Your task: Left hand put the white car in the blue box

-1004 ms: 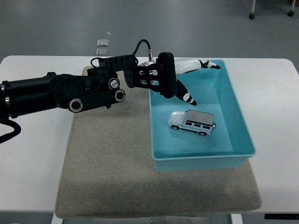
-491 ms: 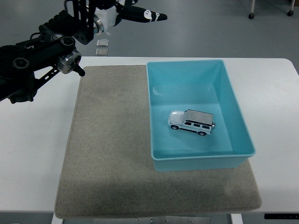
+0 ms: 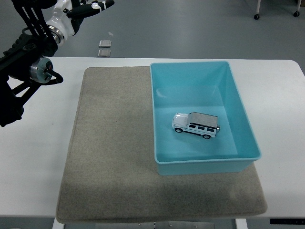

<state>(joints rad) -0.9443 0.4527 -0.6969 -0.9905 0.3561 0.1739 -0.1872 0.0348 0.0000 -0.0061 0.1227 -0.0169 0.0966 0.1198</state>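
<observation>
The white toy car (image 3: pixel 196 125) stands on its wheels on the floor of the blue box (image 3: pixel 237 110), a little below the middle, nose pointing left. The box sits on the right part of a beige mat (image 3: pixel 114 143). My left hand (image 3: pixel 86 8) is raised high at the picture's top left, well away from the box, its white and black fingers stretched out and holding nothing. The black left arm (image 3: pixel 26 62) runs down along the left edge. The right arm is out of the picture.
The white table (image 3: pixel 33 157) shows bare around the mat. Two small square plates (image 3: pixel 104 48) lie on the grey floor beyond the table's far edge. A caster wheel (image 3: pixel 256 16) shows at the top right.
My left hand, which hung open over the box's far left corner a second ago, has lifted and swung back to the top left. The car has stayed put in the box.
</observation>
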